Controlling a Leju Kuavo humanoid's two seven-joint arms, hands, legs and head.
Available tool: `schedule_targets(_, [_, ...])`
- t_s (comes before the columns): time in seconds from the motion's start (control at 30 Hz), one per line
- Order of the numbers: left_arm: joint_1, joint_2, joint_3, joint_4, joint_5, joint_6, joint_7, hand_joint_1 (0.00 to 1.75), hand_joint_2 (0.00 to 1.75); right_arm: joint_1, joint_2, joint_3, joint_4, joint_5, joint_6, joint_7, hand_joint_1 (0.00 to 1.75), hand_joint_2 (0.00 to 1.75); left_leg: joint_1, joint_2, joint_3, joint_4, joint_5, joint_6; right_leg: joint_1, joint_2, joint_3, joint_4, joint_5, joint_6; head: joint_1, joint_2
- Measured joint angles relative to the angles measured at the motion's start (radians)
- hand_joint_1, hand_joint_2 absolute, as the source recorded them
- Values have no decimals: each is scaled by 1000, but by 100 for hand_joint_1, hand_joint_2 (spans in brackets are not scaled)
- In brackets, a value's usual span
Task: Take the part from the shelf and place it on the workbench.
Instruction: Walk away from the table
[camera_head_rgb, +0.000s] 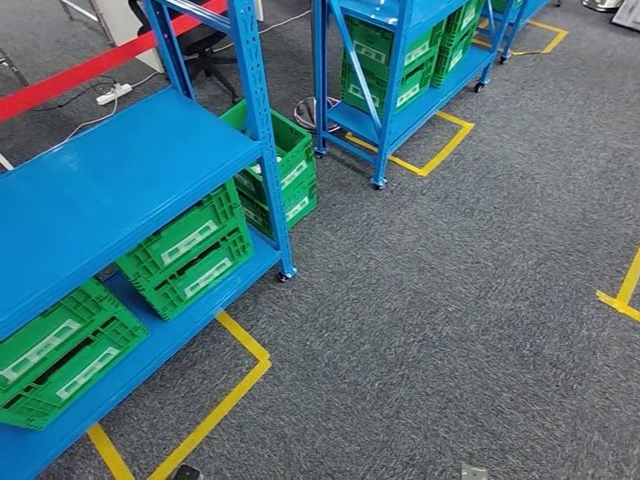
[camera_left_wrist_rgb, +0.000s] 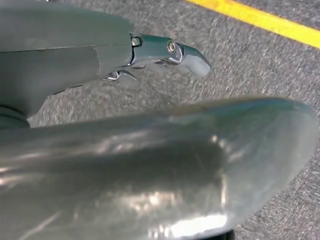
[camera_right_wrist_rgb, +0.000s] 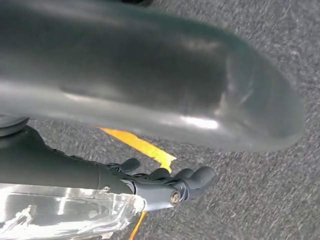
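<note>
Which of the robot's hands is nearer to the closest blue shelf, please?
Left. The left hand hangs on the blue shelf's side, by its yellow floor tape; the right hand hangs farther out over the carpet.

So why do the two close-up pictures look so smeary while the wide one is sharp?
Head view: even light, the blue shelf and green crates crisp. Left wrist view: the left hand sits too close, its thumb a soft blur with glare streaks. Right wrist view: the right hand likewise, and the carpet looks motion-smeared.
</note>
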Motion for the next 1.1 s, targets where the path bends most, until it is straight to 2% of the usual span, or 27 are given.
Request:
schedule_targets(0.03, [2, 0, 1, 0, 0, 0, 0, 0, 0, -1, 0, 0, 0, 0, 0, 0, 0, 0, -1, 16, -4, 7, -6, -6, 0, -12, 2, -4, 2, -6, -2, 0])
schedule_targets(0.07, [3, 0, 1, 0, 0, 1, 0, 0, 0, -1, 0, -1, 0, 0, 0, 0, 0, 0, -3, 44, -16, 29, -23, -12, -1, -27, 5, -9, 5, -12, -5, 0])
schedule_targets(0.13, [-1, -1, 2, 0, -1, 1, 0, 0, 0, 2, 0, -1, 0, 0, 1, 0, 0, 0, -6, 106, -68, 138, -86, -21, 0, -59, 8, -14, 5, -20, -10, 0])
schedule_targets(0.17, [-3, -1, 2, 0, -1, 1, 0, 0, 0, 3, 0, -1, 0, 0, 1, 0, 0, 0, -5, 118, -103, 210, -118, -25, 1, -77, 8, -14, 4, -23, -10, 0])
schedule_targets(0.2, [-4, -1, 2, 0, -1, 1, 0, 0, 0, 3, 0, -1, 0, 0, 1, 0, 0, 0, -4, 123, -130, 267, -136, -28, 2, -93, 8, -14, 2, -24, -10, 0])
schedule_targets(0.23, [-3, -1, 3, 0, -1, 1, 0, 0, 0, 3, 0, -1, 0, 0, 1, 0, 0, 0, -2, 125, -141, 291, -134, -30, 2, -109, 9, -14, 1, -24, -10, 0])
schedule_targets(0.27, [-1, -1, 3, 0, -1, 1, 0, 0, 0, 2, 0, -2, 0, 0, 2, 0, 0, 0, -1, 128, -131, 274, -114, -32, 1, -122, 11, -14, -1, -23, -10, 0])
schedule_targets(0.3, [0, -1, 3, 0, -1, 1, 0, 0, 0, 1, 0, -2, 0, 0, 2, 0, 0, 0, 0, 137, -102, 218, -79, -33, 0, -134, 15, -14, -4, -20, -11, 0])
schedule_targets(0.37, [-1, -1, 4, 0, -1, 1, 0, 0, 0, 0, 0, -2, 0, 0, 3, 0, 0, 0, -4, 192, -26, 76, -17, -34, 3, -154, 23, -13, -11, -12, -12, 0])
schedule_targets(0.43, [-5, -3, 5, 0, 0, 5, 0, 0, 0, 0, -1, -3, 0, 0, 3, 0, 0, 0, -9, 225, 8, 4, -2, -21, 11, -174, 30, -11, -19, -2, -12, 0])
schedule_targets(0.5, [-6, -8, 7, 0, 4, 18, -1, 0, 0, -1, -1, -4, 0, 0, 4, 0, 0, 0, -12, 202, 7, -1, -4, -1, 12, -197, 38, -14, -24, 8, -11, 0])
schedule_targets(0.53, [-4, -12, 9, 0, 6, 25, -1, 0, 0, -2, -1, -5, 0, 0, 4, -1, 0, 0, -11, 189, 8, -2, -4, 6, 10, -193, 40, -11, -31, 14, -10, 0])
schedule_targets(0.6, [-5, -20, 12, 0, 8, 35, -2, 0, 0, -3, -1, -6, 0, 0, 4, -1, 0, 0, -6, 164, 10, -6, -1, 21, 5, -145, 16, 49, -71, 23, -6, 0])
schedule_targets(0.63, [-6, -23, 13, 0, 9, 37, -3, 0, 0, -2, -1, -8, 0, 0, 4, -2, 0, 0, -5, 152, 10, -6, 0, 26, 3, -112, -14, 114, -103, 25, -3, 0])
schedule_targets(0.67, [-7, -26, 14, 0, 9, 38, -3, 0, 0, -1, -1, -9, 0, 0, 4, -2, 0, 0, -5, 138, 9, -6, 0, 29, 3, -91, -52, 190, -135, 25, -1, 0])
schedule_targets(0.7, [-7, -28, 14, 0, 9, 39, -3, 0, 0, 0, -2, -10, 0, 0, 4, -2, 0, 0, -6, 123, 9, -6, 0, 30, 3, -81, -87, 256, -157, 26, 0, 0])
schedule_targets(0.73, [-7, -30, 14, 0, 9, 39, -3, 0, 0, 2, -2, -10, 0, 0, 5, -2, 0, 0, -6, 107, 10, -5, 0, 31, 3, -77, -109, 291, -159, 25, 1, 0])
schedule_targets(0.77, [-6, -31, 15, 0, 10, 39, -4, 0, 0, 2, -2, -10, 0, 0, 6, -2, 0, 0, -6, 92, 11, -5, -1, 30, 2, -75, -112, 283, -140, 24, 1, 0])
schedule_targets(0.8, [-6, -31, 16, 0, 10, 39, -5, 0, 0, 2, -2, -11, 0, 0, 6, -2, 0, 0, -5, 77, 13, -4, -1, 29, 1, -71, -95, 235, -104, 23, 1, 0])
schedule_targets(0.83, [-6, -32, 17, 0, 11, 39, -7, 0, 0, 1, -3, -11, 1, 0, 7, -3, 0, 0, -4, 62, 14, -3, -2, 27, -2, -56, -65, 162, -62, 23, 1, 0])
schedule_targets(0.87, [-7, -33, 18, 0, 11, 39, -8, 0, 0, 1, -3, -11, 1, 1, 8, -3, 0, 0, -5, 48, 14, 0, -3, 22, -7, -27, -35, 92, -33, 23, 2, 0])
schedule_targets(0.9, [-8, -33, 20, 0, 11, 39, -9, 0, 0, 0, -4, -11, 2, 1, 9, -3, 0, 0, -4, 35, 11, 3, -3, 16, -11, -2, -10, 42, -17, 23, 1, 0])
schedule_targets(0.93, [-8, -33, 21, 0, 11, 39, -10, 0, 0, 0, -4, -12, 3, 2, 11, -3, 0, 0, -4, 24, 7, 5, -2, 9, -13, 17, 3, 16, -13, 21, 1, 0])
schedule_targets(0.97, [-7, -33, 22, 0, 11, 39, -11, 0, 0, 0, -4, -13, 4, 3, 13, -2, 0, 0, -3, 13, 2, 5, 1, 2, -12, 23, 6, 12, -17, 16, 0, 0])
schedule_targets(1.0, [-6, -33, 23, 0, 11, 39, -12, 0, 0, 0, -4, -14, 4, 4, 15, -2, 0, 0, 0, 2, -1, 3, 4, -5, -11, 12, 7, 13, -15, 10, 0, 0])
schedule_targets(1.03, [-4, -33, 25, 0, 11, 39, -12, 0, 0, 0, -4, -14, 4, 6, 17, -1, 0, 0, 1, 2, -4, 5, 4, -10, -10, 0, 7, 13, -13, 4, 0, 0])
schedule_targets(1.1, [-3, -34, 27, 0, 11, 39, -12, 0, 0, 0, -4, -15, 4, 9, 19, 0, 0, 0, -2, 46, -28, 50, -27, -20, -12, -29, 9, 9, -11, -9, -8, 0])
